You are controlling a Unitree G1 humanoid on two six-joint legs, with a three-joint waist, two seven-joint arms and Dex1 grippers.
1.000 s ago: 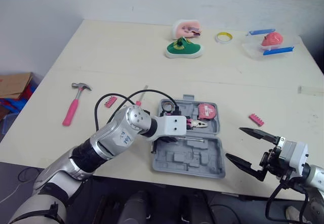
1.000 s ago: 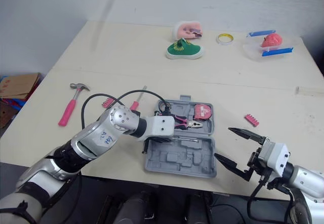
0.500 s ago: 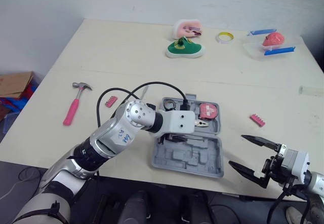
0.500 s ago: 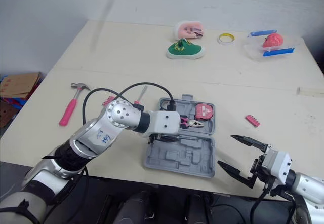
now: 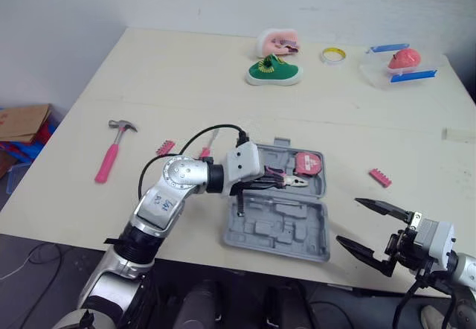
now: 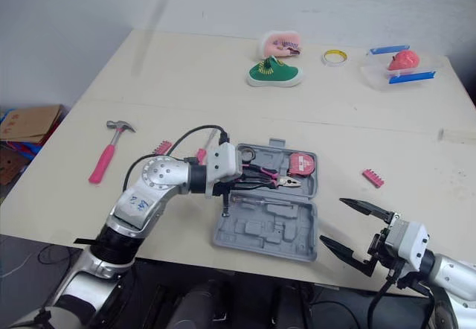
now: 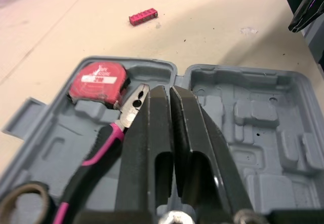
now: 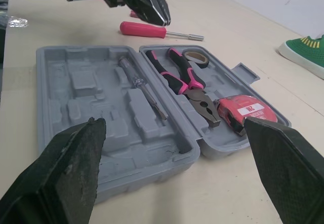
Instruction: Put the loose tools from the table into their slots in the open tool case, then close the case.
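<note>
We see right jaws at near edge of surface (image 5: 186,83), spread wide, empty. Tool case (image 5: 277,225) lies open, lid not yet shut. Inside: slim screwdriver (image 8: 144,89) beside hinge, then pliers (image 5: 286,181), tape measure (image 5: 306,164), black ring (image 6: 248,152). Left jaws hover over pliers, pressed together, holding nothing. Loose on surface: bit strip (image 5: 379,177) right of case, pink screwdriver (image 5: 204,149), second strip (image 5: 164,147), hammer (image 5: 110,161). We judge task partly done.
</note>
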